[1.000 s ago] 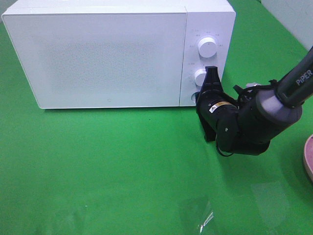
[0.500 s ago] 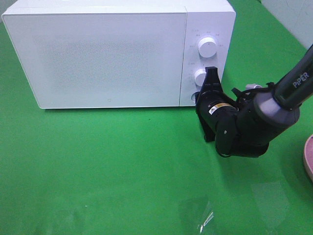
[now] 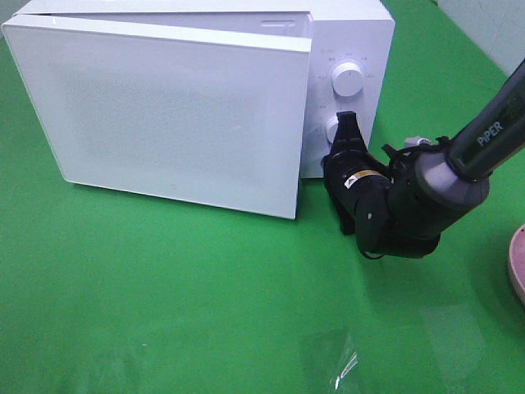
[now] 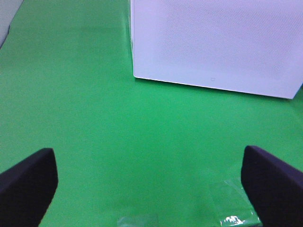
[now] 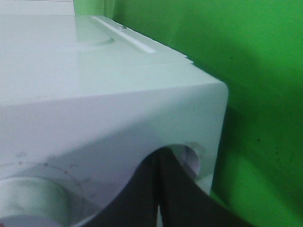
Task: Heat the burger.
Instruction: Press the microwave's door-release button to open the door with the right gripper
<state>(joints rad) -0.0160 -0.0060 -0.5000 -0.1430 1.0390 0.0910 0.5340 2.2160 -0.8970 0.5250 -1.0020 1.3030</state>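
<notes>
Right hand point(image 3: 348, 123) closed, tips at microwave panel point(image 3: 361, 49); left hand point(image 4: 149, 182) open. With the door point(image 3: 172, 115) ajar, its edge could clip the right hand.

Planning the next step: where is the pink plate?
In the high view the pink plate pokes in at the right edge, on the green cloth beside the right arm.

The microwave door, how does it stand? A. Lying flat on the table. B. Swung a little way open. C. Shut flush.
B: the door juts out at an angle from the microwave, with a gap along its top edge.
</notes>
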